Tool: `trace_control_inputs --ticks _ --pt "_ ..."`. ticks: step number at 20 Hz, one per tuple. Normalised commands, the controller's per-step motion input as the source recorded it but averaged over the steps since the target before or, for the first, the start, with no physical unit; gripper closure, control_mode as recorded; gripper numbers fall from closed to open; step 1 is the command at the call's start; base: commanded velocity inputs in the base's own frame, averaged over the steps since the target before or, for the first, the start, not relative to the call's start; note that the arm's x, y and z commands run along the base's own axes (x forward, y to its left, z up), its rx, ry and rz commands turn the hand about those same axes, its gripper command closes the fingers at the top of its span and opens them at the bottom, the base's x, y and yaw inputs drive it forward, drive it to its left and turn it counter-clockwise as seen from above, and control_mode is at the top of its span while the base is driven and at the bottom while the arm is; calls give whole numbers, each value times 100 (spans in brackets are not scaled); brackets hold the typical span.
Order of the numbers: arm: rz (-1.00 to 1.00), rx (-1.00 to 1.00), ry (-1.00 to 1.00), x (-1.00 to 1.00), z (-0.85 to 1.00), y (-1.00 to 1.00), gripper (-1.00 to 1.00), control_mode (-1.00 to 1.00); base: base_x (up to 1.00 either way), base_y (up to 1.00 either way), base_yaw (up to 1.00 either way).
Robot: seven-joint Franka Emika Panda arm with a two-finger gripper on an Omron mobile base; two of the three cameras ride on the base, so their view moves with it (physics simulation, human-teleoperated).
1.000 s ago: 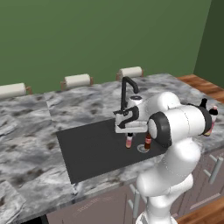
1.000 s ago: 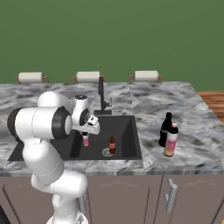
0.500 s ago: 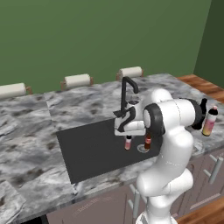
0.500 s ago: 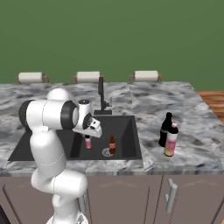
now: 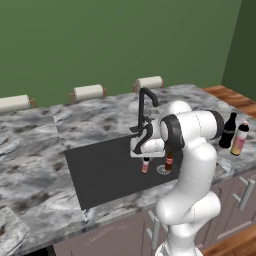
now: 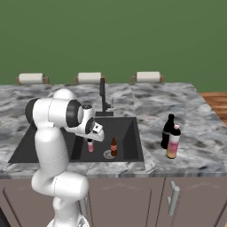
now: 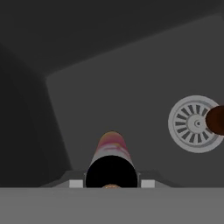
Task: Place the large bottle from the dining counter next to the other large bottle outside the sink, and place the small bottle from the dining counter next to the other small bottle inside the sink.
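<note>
- Now your gripper [image 5: 145, 159] is closed on the small pink bottle [image 5: 145, 165], holding it by the top, upright, low inside the black sink [image 5: 100, 172].
- In the hand view you look down the small pink bottle's length at the basin floor; whether its base touches, you cannot tell.
- The small dark red-brown bottle [image 6: 113, 146] stands just beside it, by the round drain [image 7: 196, 124].
- Out on the marble counter [image 6: 199, 146], the tall pink-to-yellow bottle [image 6: 173, 142] already stands next to the dark cola-style bottle [image 6: 167, 131], so that half looks done.
- What you have left, by my reading: set the small bottle down and let go.
</note>
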Motion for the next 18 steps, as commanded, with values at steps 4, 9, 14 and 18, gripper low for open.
trace_control_inputs --ticks 4,9,14,18 --pt "-2 0 0 0 -31 0 100 -100 0 0 0" --pt "-2 0 2 0 -42 0 100 -100 0 0 0" --pt "-3 0 11 -2 -40 -1 100 -100 0 0 0" --pt "-3 0 11 -24 -6 -10 100 -100 0 0 0"
